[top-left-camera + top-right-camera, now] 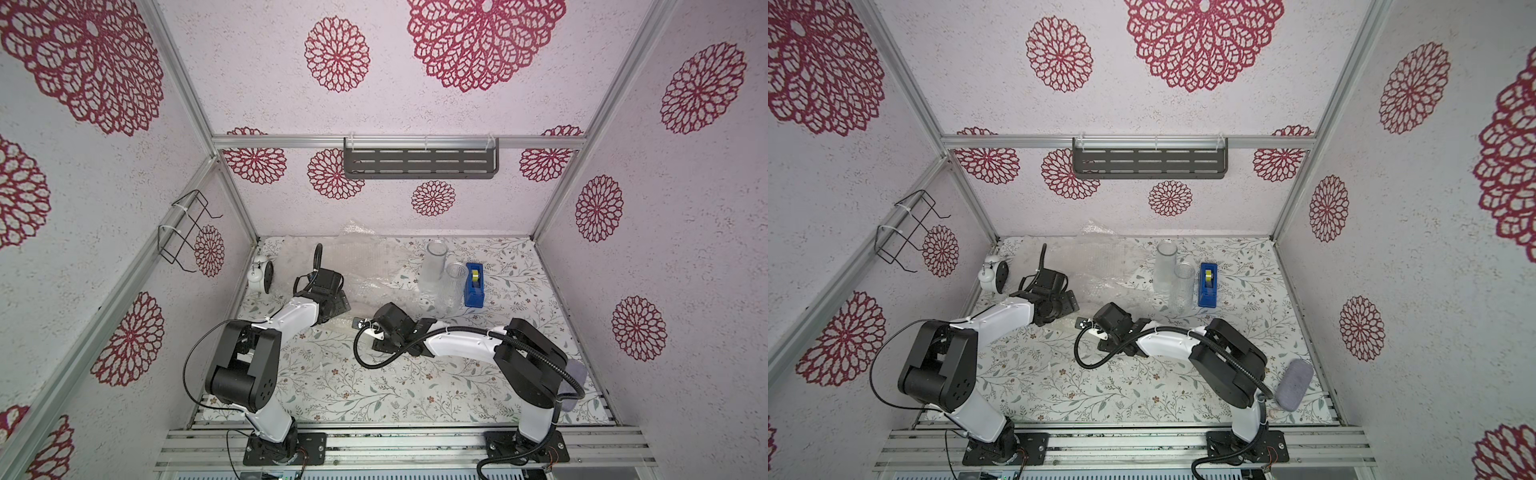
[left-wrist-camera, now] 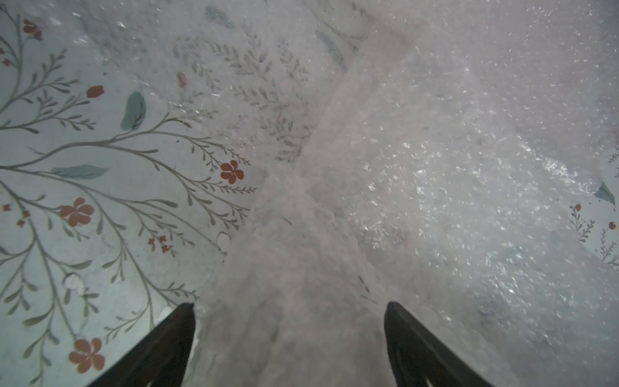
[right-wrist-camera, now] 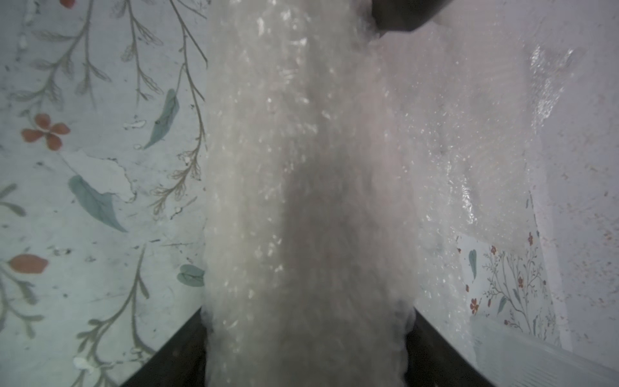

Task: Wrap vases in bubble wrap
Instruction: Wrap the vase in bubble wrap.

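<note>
Left gripper [image 2: 289,306]: fingers spread wide astride the wrap roll [image 2: 301,234] at lower centre; contact cannot be told. Right gripper [image 3: 308,311]: fingers pressed against both sides of the wrap roll. Frosted vase [image 1: 434,266] and ribbed glass [image 1: 456,286] stand right of centre, bare.

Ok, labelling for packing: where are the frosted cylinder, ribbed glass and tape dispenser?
frosted cylinder [image 1: 433,272]: in a top view, mid wall.
ribbed glass [image 1: 454,291]: in a top view, side wall.
tape dispenser [image 1: 473,296]: in a top view, blue body.
</note>
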`<action>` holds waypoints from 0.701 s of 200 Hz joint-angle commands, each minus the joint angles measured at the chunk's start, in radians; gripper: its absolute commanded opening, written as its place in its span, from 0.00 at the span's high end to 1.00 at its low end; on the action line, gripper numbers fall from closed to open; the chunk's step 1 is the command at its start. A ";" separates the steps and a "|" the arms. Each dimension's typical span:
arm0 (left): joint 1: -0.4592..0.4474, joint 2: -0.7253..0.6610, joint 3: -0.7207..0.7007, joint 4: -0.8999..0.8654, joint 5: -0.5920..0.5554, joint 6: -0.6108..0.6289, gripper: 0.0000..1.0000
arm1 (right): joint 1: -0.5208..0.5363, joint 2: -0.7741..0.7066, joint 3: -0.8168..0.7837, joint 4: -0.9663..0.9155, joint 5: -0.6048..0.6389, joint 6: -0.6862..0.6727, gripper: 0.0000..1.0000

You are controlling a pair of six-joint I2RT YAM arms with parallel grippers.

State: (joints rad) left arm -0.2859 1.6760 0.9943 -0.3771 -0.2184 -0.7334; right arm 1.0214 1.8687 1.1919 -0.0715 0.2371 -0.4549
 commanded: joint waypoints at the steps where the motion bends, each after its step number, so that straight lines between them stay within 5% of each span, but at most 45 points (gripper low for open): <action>1: 0.008 0.005 -0.004 -0.033 -0.005 0.011 0.09 | 0.045 0.035 0.023 -0.158 -0.063 0.213 0.25; 140: 0.013 0.040 0.054 -0.041 0.025 0.020 0.07 | 0.055 0.093 -0.014 -0.152 -0.165 0.338 0.10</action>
State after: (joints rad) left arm -0.2790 1.6955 1.0157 -0.3882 -0.2104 -0.7280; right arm 1.0500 1.8874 1.2186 -0.1123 0.2173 -0.1791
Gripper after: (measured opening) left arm 0.916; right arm 0.898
